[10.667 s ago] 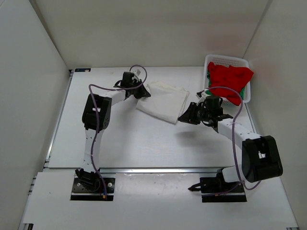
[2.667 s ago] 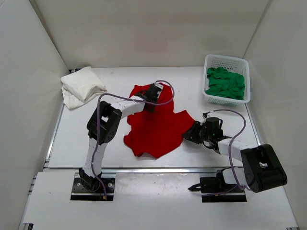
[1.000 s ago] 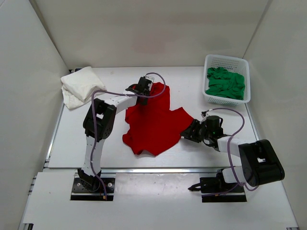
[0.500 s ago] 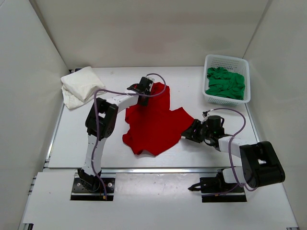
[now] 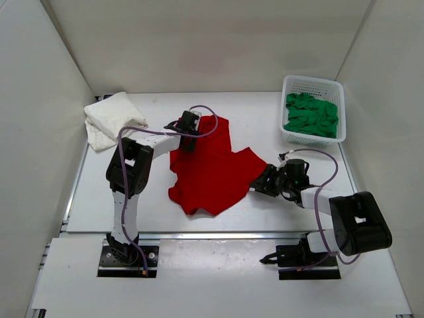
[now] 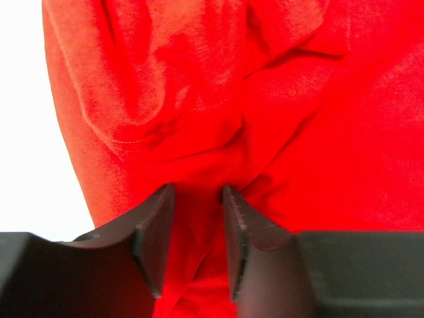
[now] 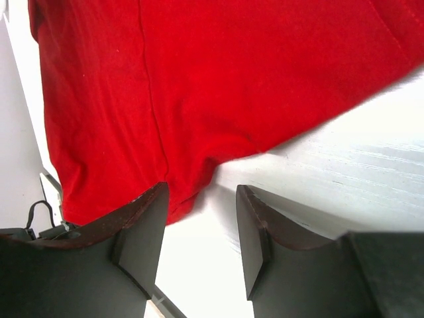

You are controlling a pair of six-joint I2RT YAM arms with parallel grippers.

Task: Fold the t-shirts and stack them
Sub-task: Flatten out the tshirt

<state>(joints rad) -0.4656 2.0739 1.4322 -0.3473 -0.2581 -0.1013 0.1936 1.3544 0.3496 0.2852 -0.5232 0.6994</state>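
Observation:
The red t-shirt (image 5: 213,169) lies crumpled and partly spread in the middle of the table. My left gripper (image 5: 189,137) sits at its upper left edge. In the left wrist view its jaws (image 6: 196,192) stand apart, open, with a loose ridge of red cloth (image 6: 199,132) between them. My right gripper (image 5: 256,184) is low at the shirt's right edge, open (image 7: 201,192); one finger is over the red hem (image 7: 165,165), the other over bare table. The off-white t-shirt (image 5: 112,119) lies folded at the far left. The green t-shirt (image 5: 311,116) is bunched in the basket.
The white perforated basket (image 5: 313,82) stands at the far right corner. White walls close the table on the left, back and right. A metal rail (image 5: 199,234) runs along the near edge in front of the arm bases.
My left gripper moved left along the shirt's upper edge, dragging that edge with it, and its jaws widened. The right gripper stayed almost still at the shirt's right edge.

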